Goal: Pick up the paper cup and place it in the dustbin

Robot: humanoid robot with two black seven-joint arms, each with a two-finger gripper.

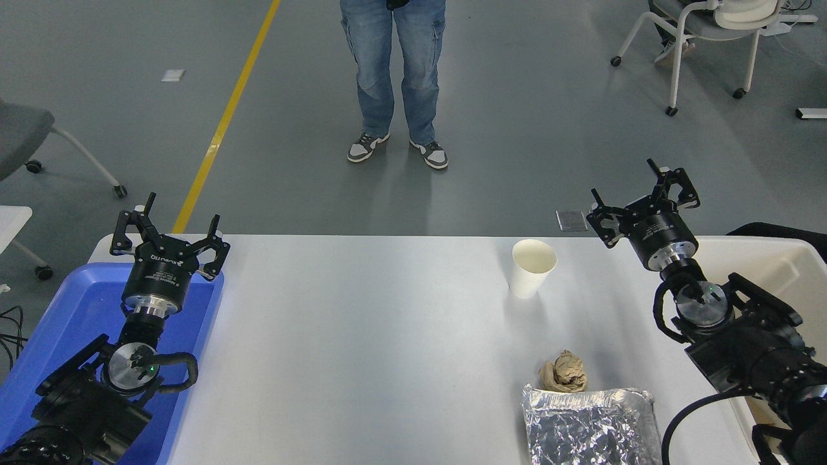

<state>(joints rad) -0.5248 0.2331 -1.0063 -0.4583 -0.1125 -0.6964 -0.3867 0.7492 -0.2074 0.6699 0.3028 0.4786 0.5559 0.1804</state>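
The white paper cup [532,267] stands upright near the table's far edge, right of centre. To its right my right gripper [644,195] hovers open and holds nothing, a short gap away from the cup. The cream-white dustbin [785,257] sits at the table's right end, largely covered by my right arm. At the lower left my left gripper [169,225] is parked open above a blue tray.
A crumpled brown paper ball [564,372] lies near the front, touching a crinkled foil tray [591,423]. The blue plastic tray [77,310] fills the table's left end. A person in jeans [394,71] stands beyond the far edge. Wheeled chairs stand on the floor.
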